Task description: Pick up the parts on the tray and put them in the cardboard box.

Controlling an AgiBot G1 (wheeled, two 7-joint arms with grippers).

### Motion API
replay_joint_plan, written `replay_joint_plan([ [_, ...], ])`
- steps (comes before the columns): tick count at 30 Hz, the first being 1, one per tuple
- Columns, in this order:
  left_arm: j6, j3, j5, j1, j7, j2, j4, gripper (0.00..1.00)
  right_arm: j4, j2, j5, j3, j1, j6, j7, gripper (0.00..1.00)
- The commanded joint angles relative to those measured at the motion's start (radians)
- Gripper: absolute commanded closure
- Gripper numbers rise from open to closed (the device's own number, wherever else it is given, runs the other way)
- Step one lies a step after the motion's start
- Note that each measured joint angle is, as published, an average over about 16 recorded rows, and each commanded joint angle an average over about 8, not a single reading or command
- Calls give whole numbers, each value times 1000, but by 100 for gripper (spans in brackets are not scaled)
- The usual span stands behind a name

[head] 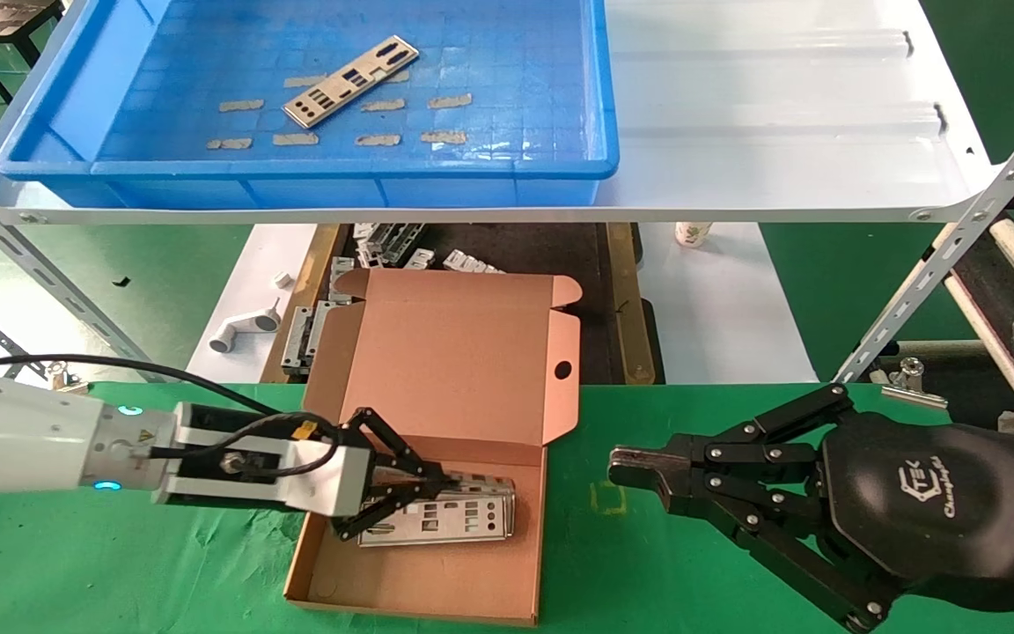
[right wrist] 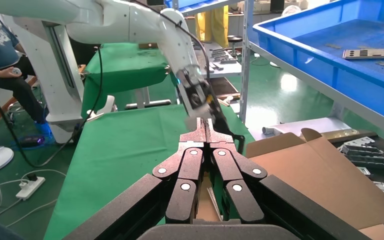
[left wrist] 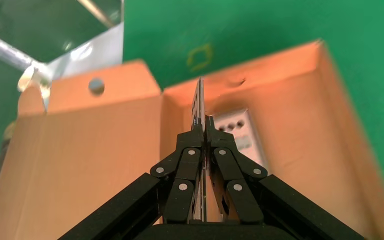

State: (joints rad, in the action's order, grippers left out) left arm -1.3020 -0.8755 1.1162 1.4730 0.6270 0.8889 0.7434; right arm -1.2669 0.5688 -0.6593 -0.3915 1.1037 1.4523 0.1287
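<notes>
Reaching over the cardboard box (head: 437, 493) from the robot's left, the left gripper (head: 437, 482) is clamped on a part (left wrist: 198, 107), held edge-on between its closed fingers as the left wrist view shows. Beneath it, another part (head: 450, 524) lies flat on the box floor, towards the end next to the hinged lid. Box sits open on the green counter (head: 120, 563), lid folded back, round hole (head: 563, 369) in one side flap.

One more part (head: 350, 81) remains in the tray (head: 164, 172), lying diagonally on the gridded floor among tan tape strips (head: 375, 139). Tray rests on the white shelf (head: 780, 132) above and behind the counter.

Right gripper (head: 626, 467) hovers over the counter to the right of the box, well apart from it, fingers pressed together on nothing.

Below the shelf, beyond the box: grey metal brackets (head: 388, 242) and a white plastic elbow piece (head: 243, 330).
</notes>
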Motion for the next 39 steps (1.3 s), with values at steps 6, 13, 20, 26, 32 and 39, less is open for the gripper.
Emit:
replay_joint_plan([
  [6, 64, 0, 10, -52, 49, 22, -18, 100, 0, 0, 0, 0, 0, 0, 0, 100],
  [13, 61, 5, -3, -84, 90, 18, -15, 84, 0, 0, 0, 0, 0, 0, 0, 100],
  [20, 29, 1, -8, -103, 119, 6, -6, 1, 0, 0, 0, 0, 0, 0, 0, 100],
  [26, 19, -5, -1, -113, 128, -7, 6, 0, 0, 0, 0, 0, 0, 0, 0, 100],
  [32, 3, -6, -8, -124, 123, -22, 26, 0, 0, 0, 0, 0, 0, 0, 0, 100],
  [39, -48, 24, -86, -114, 58, -50, 47, 0, 0, 0, 0, 0, 0, 0, 0, 100],
])
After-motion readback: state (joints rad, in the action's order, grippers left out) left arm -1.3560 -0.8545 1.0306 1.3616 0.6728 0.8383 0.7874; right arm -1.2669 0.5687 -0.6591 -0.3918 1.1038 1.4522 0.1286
